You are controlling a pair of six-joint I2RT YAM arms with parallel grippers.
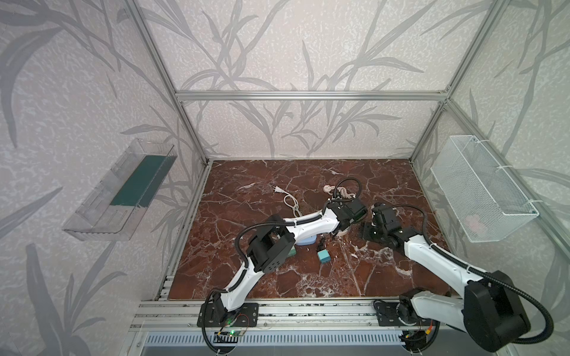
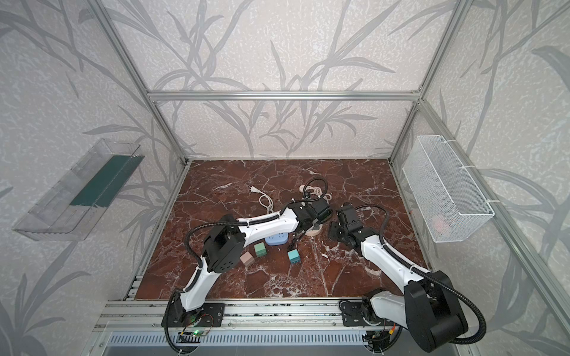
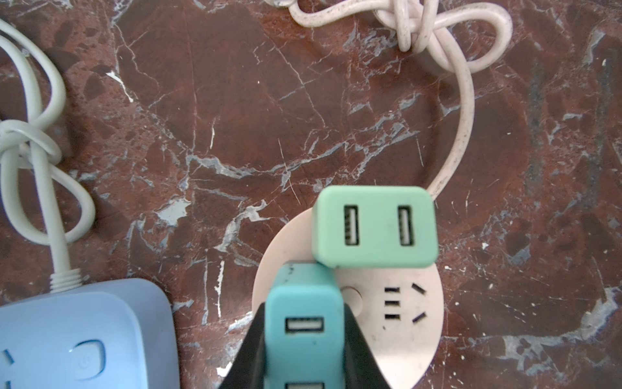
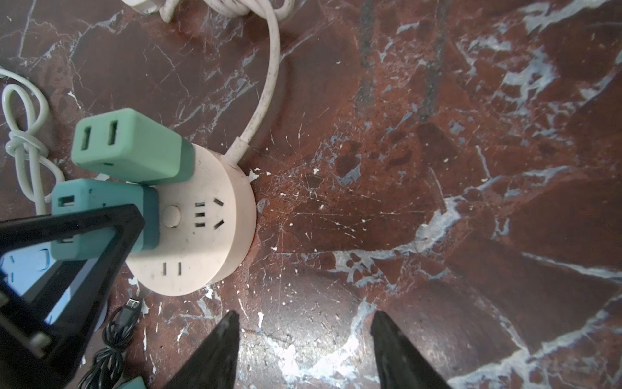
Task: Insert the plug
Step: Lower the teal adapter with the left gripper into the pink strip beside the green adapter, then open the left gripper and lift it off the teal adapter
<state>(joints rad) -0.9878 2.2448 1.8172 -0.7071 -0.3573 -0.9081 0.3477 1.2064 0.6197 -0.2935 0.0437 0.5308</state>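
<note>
My left gripper (image 3: pixel 304 313) is shut on a teal plug (image 3: pixel 303 303) with USB ports, one black finger on each side. The plug stands on the face of a round beige socket (image 3: pixel 397 336) beside its button; its prongs are hidden. A light green plug (image 3: pixel 373 229) sits in the same socket right next to it. The right wrist view shows the teal plug (image 4: pixel 101 195), the green plug (image 4: pixel 128 144) and the socket (image 4: pixel 208 242) together. My right gripper (image 4: pixel 304 316) hangs open and empty over bare marble just beside the socket. In both top views the left arm hides most of the socket (image 2: pixel 314 230).
A blue power strip (image 3: pixel 84 336) lies close by the socket, its knotted white cord (image 3: pixel 33 151) behind it. Loose plugs lie on the marble: teal (image 2: pixel 293 256), green (image 2: pixel 260 249) and pink (image 2: pixel 247 258). A black cable (image 4: pixel 114 336) lies near the socket. A wire basket (image 1: pixel 481 191) hangs on the right wall.
</note>
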